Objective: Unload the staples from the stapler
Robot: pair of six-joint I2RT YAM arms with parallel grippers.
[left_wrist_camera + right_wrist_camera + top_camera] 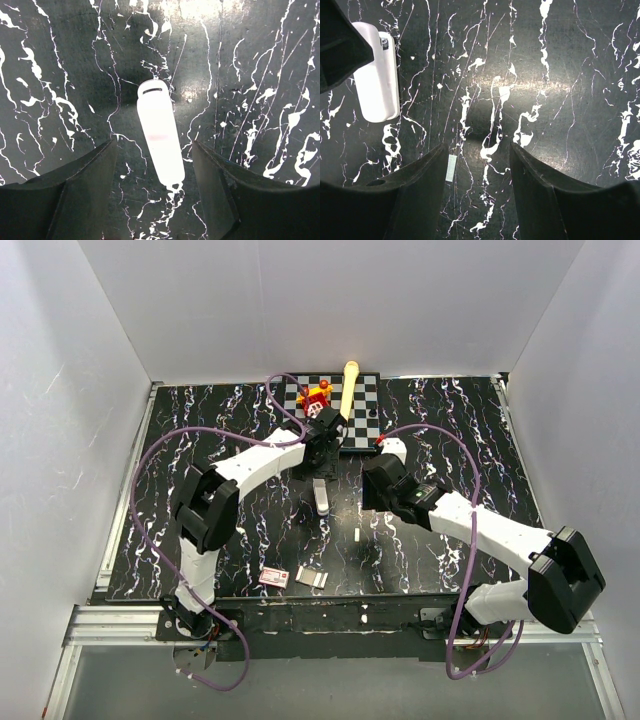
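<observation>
dark fingers of the left gripper [154, 146] stand spread wide, one on each side of the stapler [160, 135], with bare table showing on both sides and no touch. the stapler lies flat on the table [490, 420], a black top veined with white like marble, scratched and glaring under the light. right of the stapler, the right gripper [479, 147] hangs over the table with its fingers spread as well and nothing between them. the staples [451, 168], a short pale strip, lie flat just beside one of those fingers, apart from the stapler. beyond the stapler, at the far edge, sits a checkered mat [362, 390] with a red and yellow toy [317, 395] and a pale yellow stick [349, 388]. nearer than the stapler, by the front edge, lie a small red-and-white box [275, 577] and a flat grey piece [313, 578]. purple cables [134, 495] loop from both arms. plain white walls [300, 300] close in three sides.
</observation>
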